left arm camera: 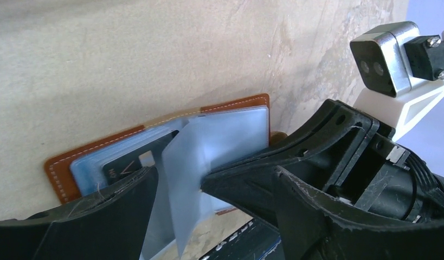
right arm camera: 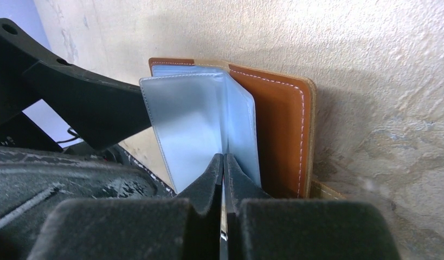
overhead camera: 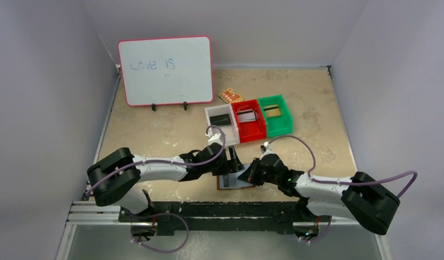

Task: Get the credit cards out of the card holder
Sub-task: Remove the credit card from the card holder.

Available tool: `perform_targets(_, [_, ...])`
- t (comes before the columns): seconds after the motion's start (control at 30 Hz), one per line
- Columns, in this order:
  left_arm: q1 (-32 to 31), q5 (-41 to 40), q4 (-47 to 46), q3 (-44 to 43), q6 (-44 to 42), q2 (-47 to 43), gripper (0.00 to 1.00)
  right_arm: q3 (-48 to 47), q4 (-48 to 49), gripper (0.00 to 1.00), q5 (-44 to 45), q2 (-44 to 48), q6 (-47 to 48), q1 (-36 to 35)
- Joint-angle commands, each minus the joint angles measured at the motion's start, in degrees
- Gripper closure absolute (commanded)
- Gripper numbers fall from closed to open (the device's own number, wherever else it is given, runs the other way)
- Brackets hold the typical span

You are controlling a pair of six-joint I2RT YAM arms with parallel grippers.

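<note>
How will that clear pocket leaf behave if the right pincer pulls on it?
Likely floppy: the clear pocket leaf bows and stands up where the right pincer pinches its edge. Probably slippery, glossy film. The thin card holder looks light, so a pull may drag it across the table rather than free the dark card.

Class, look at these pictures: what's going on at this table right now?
Both arms work on the open card holder. The right tool is shut on a clear pocket page, standing it up; the left tool hangs open around it. A dark card sits in a pocket. Other cards lie in the bins beyond.
</note>
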State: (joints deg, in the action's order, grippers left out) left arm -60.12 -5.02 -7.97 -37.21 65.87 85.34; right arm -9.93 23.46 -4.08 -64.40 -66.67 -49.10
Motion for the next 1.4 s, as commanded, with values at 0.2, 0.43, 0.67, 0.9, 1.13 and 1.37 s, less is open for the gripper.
perform_targets(0.2, [-1.7,1.6,-4.3,-3.9,1.2,2.1,0.3,-1.4,-4.6,0.84,1.2,4.2,1.0,0.2])
perform_targets(0.43, [-1.8,1.8,-2.8,-5.5,0.4,2.2,0.34,-2.5,-15.9,0.75,5.2,15.2,0.4,0.3])
perform_targets(0.67, [-2.3,2.3,-2.8,-6.7,0.4,3.1,0.39,-5.0,-32.8,0.74,13.5,25.7,-2.9,0.2])
perform_targets(0.9, [-3.6,3.5,-4.0,-8.7,0.6,6.6,0.45,-7.7,-42.9,0.74,20.0,28.9,-6.1,0.3])
perform_targets(1.13, [-5.2,4.1,-4.3,-11.4,0.7,11.5,0.49,-10.7,-48.9,0.79,23.7,27.9,-9.3,0.3])
perform_targets(1.37, [-5.6,2.9,-3.1,-12.2,1.2,14.3,0.52,-12.3,-51.7,0.77,26.7,30.2,-10.0,0.3])
